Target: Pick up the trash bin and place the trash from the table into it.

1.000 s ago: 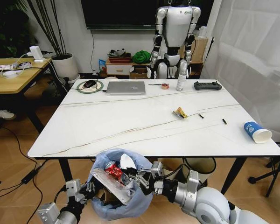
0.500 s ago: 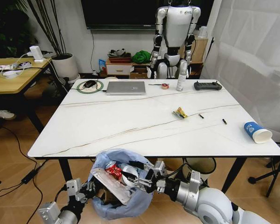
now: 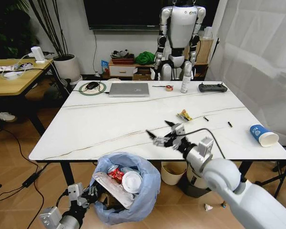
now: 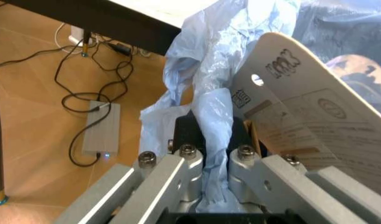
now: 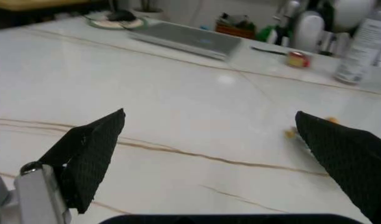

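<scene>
Moved away from the trash bin point(image 3: 128, 191), right gripper point(image 3: 163, 132) spreads, seemingly empty.

The right gripper point(image 3: 162, 132) is no longer down in the trash bin point(image 3: 126, 187); it now hovers over the tabletop point(image 3: 109, 124), fingers spread wide and empty. A white disc point(image 3: 131, 182) it left behind lies beside the red can point(image 3: 116, 173) in the bin.
</scene>
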{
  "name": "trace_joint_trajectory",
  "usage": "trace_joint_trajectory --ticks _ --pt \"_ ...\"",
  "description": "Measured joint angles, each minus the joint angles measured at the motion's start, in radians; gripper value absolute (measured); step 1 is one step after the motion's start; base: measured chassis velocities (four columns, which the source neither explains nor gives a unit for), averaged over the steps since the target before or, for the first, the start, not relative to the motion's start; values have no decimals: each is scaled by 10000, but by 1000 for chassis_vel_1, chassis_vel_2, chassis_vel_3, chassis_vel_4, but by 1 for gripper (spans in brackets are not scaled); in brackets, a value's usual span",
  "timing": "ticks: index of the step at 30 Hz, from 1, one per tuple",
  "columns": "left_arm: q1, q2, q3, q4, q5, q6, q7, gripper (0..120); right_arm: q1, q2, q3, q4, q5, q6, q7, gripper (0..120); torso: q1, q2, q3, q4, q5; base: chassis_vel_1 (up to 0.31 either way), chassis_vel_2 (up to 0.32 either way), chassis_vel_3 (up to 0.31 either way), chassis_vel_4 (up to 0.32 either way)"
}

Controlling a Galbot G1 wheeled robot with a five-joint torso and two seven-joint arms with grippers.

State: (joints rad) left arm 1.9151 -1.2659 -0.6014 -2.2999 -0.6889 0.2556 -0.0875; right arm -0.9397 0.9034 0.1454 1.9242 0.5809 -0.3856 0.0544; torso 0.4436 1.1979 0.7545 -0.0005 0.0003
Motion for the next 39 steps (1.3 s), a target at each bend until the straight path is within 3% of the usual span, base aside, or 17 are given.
trace_joint_trajectory --ticks 12,25,28,39 --pt "99 -165 -19 -63 141 -3 18 0 1979 198 84 -3447 159 -558 -602 100 0 0 -1 2 -1 0 0 0 0" --pt "198 -195 -57 -105 203 -18 29 0 2710 605 -202 -5059 390 -253 -1238 99 -1 0 -3 1 -3 0 0 0 0" --pt "204 -200 -52 -104 216 -21 31 0 2737 648 -232 -5177 378 -198 -1296 94 -2 0 -3 2 -2 0 0 0 0" --pt "165 -164 -64 -36 193 -36 45 0 2892 774 -318 -5604 363 -56 -1401 50 -1 0 -3 2 -3 0 0 0 0"
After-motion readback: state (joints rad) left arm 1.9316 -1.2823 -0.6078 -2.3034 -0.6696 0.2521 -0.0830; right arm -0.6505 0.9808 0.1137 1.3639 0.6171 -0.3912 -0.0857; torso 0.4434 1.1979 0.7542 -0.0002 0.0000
